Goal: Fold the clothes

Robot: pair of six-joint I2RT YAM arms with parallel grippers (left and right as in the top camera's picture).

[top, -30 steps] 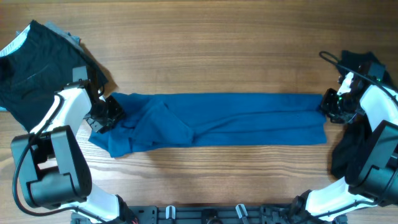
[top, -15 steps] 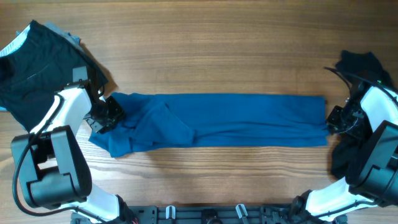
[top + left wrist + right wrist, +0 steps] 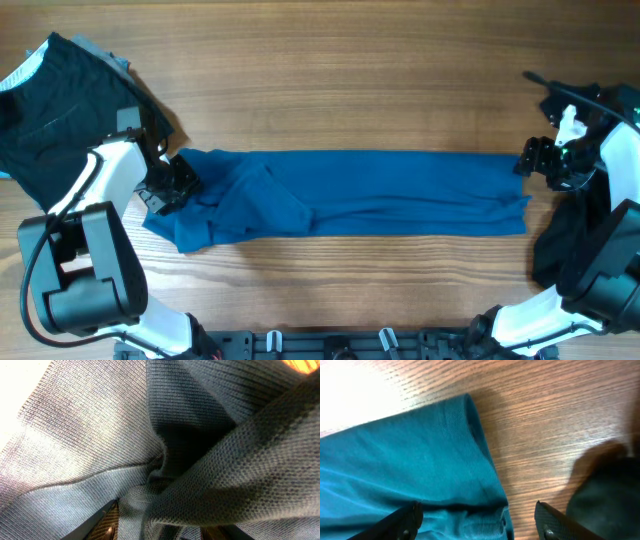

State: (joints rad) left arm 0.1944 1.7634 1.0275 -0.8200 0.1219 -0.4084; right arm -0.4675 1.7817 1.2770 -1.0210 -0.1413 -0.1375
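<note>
I see the blue garment (image 3: pixel 370 192) stretched in a long band across the tabletop (image 3: pixel 330 80), smooth toward the right and rumpled at the left. My left jaws stand part open around bunched cloth at that left end. My right jaws stand apart at the right end's far corner, gripping nothing. A black garment (image 3: pixel 60 110) with a pale edge band lies far left, and a second black garment (image 3: pixel 565 245) far right.

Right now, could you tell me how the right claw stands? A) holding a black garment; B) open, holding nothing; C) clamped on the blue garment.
B: in the right wrist view the right claw stands with fingers wide apart, and the blue garment lies flat beneath, ungripped.
</note>
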